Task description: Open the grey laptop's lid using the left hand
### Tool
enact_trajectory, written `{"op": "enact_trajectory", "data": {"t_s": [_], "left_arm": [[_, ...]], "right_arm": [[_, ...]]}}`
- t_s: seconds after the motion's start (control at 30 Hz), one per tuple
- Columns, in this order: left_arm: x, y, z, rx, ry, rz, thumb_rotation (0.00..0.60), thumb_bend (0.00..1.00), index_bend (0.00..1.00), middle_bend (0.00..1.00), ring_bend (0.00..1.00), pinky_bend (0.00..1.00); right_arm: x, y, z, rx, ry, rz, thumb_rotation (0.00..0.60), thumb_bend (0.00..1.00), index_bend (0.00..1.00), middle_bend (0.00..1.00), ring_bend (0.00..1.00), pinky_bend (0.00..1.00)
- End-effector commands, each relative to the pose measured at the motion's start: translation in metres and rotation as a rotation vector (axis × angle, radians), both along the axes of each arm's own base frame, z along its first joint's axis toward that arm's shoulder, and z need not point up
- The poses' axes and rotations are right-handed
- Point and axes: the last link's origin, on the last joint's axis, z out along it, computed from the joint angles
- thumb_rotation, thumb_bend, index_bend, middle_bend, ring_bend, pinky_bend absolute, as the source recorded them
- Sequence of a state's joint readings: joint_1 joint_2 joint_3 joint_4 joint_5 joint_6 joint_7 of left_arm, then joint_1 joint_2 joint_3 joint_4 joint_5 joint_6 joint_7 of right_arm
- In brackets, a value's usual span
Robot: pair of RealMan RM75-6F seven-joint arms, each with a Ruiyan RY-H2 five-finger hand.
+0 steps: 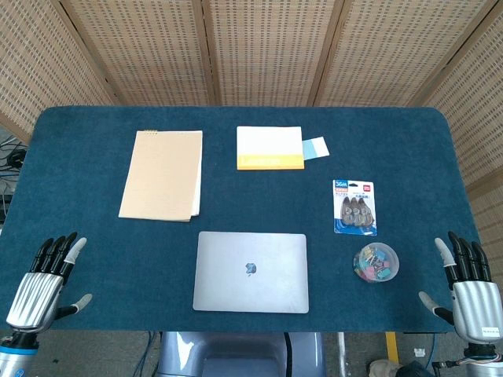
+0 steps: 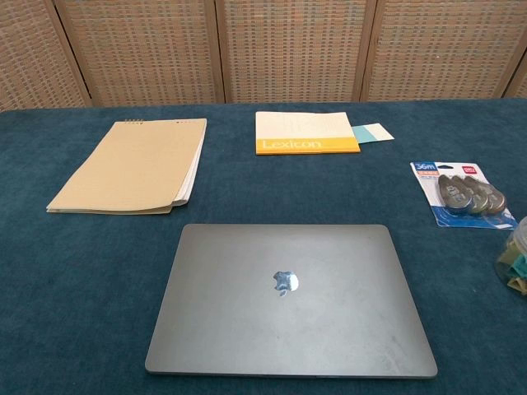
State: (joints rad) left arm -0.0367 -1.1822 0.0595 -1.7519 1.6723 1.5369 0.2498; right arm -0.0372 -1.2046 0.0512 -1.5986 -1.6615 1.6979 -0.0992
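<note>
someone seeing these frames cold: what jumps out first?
Probably the closed grey laptop, lying flat at the near centre of the blue table, logo up. Next, the two metallic hands at the near corners, the left hand and the right hand, both holding nothing with fingers apart and well clear of the laptop. Behind it lie a tan notepad and a yellow-edged pad.

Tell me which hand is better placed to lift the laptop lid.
Neither, really. The left hand and right hand both rest open at the table's near corners, and the closed laptop lies at the near centre, about equally far from both.
</note>
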Motion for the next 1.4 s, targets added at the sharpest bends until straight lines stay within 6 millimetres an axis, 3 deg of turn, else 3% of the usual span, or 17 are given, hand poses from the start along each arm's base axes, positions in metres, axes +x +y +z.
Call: {"op": "enact_trajectory", "data": {"t_s": [0.03, 0.23, 0.33, 0.43, 0.6, 0.8, 1.07, 1.4], "left_arm": [[0.0, 0.0, 0.0, 0.0, 0.001, -0.001, 0.6, 0.0, 0.0, 0.0, 0.0, 0.0], [0.0, 0.001, -0.002, -0.004, 0.004, 0.001, 0.6, 0.0, 0.0, 0.0, 0.0, 0.0], [0.006, 0.005, -0.013, -0.05, 0.007, -0.047, 0.6, 0.0, 0.0, 0.0, 0.0, 0.0], [0.015, 0.014, -0.029, -0.139, -0.002, -0.125, 0.6, 0.0, 0.0, 0.0, 0.0, 0.0], [0.051, 0.037, -0.075, -0.385, -0.016, -0.371, 0.6, 0.0, 0.0, 0.0, 0.0, 0.0], [0.088, 0.053, -0.121, -0.495, 0.061, -0.604, 0.6, 0.0, 0.0, 0.0, 0.0, 0.0], [0.13, 0.054, -0.164, -0.563, 0.054, -0.72, 0.6, 0.0, 0.0, 0.0, 0.0, 0.0], [0.156, 0.06, -0.201, -0.579, 0.078, -0.761, 0.6, 0.0, 0.0, 0.0, 0.0, 0.0]], "right_arm": [[0.0, 0.0, 0.001, -0.003, -0.006, -0.003, 0.6, 0.0, 0.0, 0.0, 0.0, 0.0], [0.0, 0.002, 0.003, -0.007, -0.023, -0.003, 0.6, 0.0, 0.0, 0.0, 0.0, 0.0], [-0.001, 0.002, 0.004, -0.006, -0.032, -0.006, 0.6, 0.0, 0.0, 0.0, 0.0, 0.0], [-0.002, 0.001, 0.005, -0.007, -0.039, -0.01, 0.6, 0.0, 0.0, 0.0, 0.0, 0.0], [-0.004, -0.002, 0.007, -0.006, -0.053, -0.019, 0.6, 0.0, 0.0, 0.0, 0.0, 0.0], [-0.006, -0.004, 0.007, 0.0, -0.057, -0.03, 0.6, 0.0, 0.0, 0.0, 0.0, 0.0], [-0.007, -0.006, 0.007, 0.005, -0.066, -0.031, 0.6, 0.0, 0.0, 0.0, 0.0, 0.0], [-0.009, -0.007, 0.008, 0.009, -0.077, -0.038, 0.6, 0.0, 0.0, 0.0, 0.0, 0.0]]}}
